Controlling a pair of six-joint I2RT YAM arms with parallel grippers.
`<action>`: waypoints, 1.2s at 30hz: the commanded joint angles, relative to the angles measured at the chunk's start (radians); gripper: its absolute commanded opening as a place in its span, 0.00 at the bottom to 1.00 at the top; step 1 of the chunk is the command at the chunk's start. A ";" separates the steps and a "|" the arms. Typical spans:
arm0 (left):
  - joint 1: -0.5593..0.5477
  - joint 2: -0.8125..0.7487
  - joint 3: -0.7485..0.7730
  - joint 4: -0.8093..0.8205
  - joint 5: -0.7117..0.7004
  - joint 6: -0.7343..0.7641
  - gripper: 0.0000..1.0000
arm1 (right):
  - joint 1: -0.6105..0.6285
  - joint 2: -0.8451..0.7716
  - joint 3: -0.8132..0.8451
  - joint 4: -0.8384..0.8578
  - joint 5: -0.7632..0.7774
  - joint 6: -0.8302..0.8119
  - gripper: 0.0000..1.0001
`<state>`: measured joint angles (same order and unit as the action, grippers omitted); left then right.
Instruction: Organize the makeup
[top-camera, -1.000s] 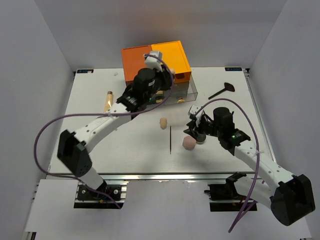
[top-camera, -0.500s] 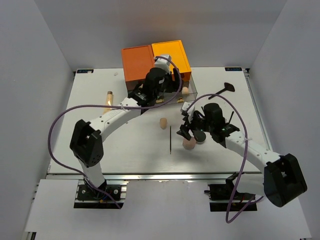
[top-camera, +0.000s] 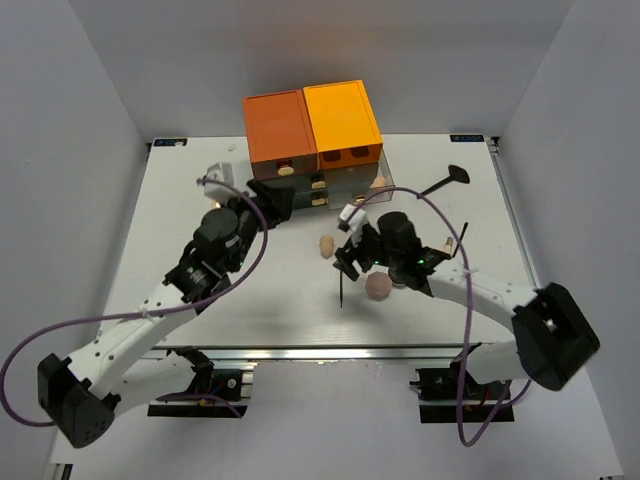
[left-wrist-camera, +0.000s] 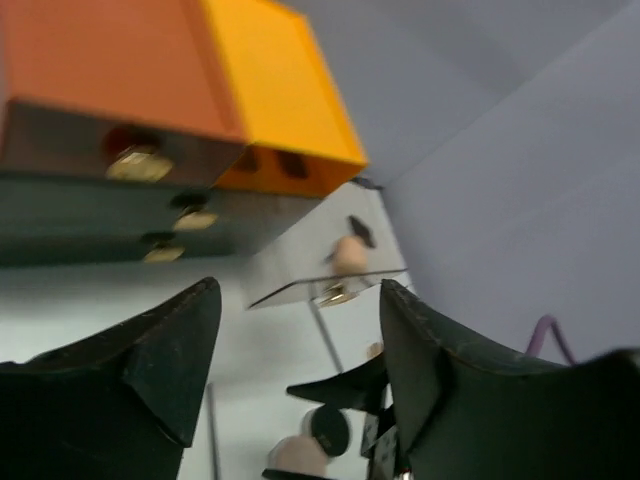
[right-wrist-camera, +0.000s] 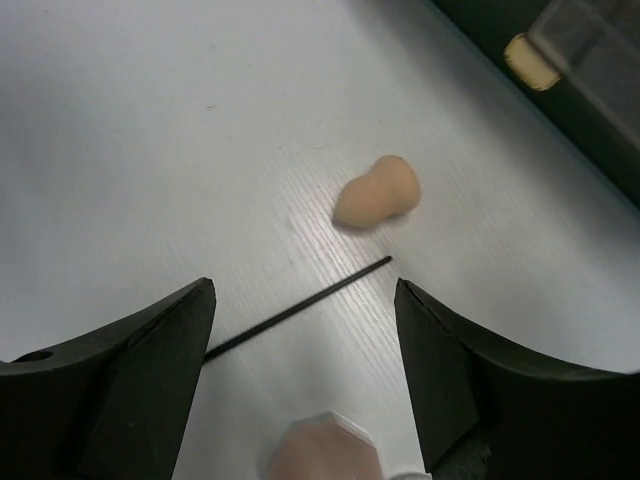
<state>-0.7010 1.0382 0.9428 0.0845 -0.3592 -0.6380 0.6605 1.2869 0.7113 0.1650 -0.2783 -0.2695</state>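
Observation:
My right gripper (top-camera: 348, 262) is open and empty, low over a thin black stick (top-camera: 341, 281) that lies between its fingers in the right wrist view (right-wrist-camera: 300, 310). A peach sponge (top-camera: 326, 245) lies just beyond it (right-wrist-camera: 377, 192). The pink puff (top-camera: 378, 287) is beside the gripper (right-wrist-camera: 322, 448), with a small black jar (left-wrist-camera: 328, 430) next to it. My left gripper (top-camera: 272, 203) is open and empty in front of the drawer box (top-camera: 310, 125). A second sponge (top-camera: 378, 182) lies in the open clear drawer (left-wrist-camera: 320, 275).
A black brush (top-camera: 445, 181) lies at the back right of the white table (top-camera: 180, 190). A small stick-like item (top-camera: 460, 235) lies to the right of my right arm. The right gripper's dark fingers (left-wrist-camera: 340, 385) show in the left wrist view.
My left gripper has pulled back from the drawer box toward the near left. My right gripper has moved left, from beside the puff to over the black stick.

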 joint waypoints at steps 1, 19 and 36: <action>0.009 -0.087 -0.171 -0.069 -0.101 -0.198 0.77 | 0.089 0.116 0.062 0.070 0.195 0.096 0.78; 0.009 -0.425 -0.438 -0.256 -0.239 -0.393 0.79 | 0.180 0.463 0.232 0.238 0.556 0.288 0.74; 0.008 -0.368 -0.424 -0.227 -0.216 -0.384 0.80 | 0.194 0.569 0.255 0.249 0.593 0.283 0.52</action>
<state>-0.6949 0.6758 0.4999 -0.1493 -0.5827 -1.0252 0.8532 1.8488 0.9333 0.3637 0.2893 0.0044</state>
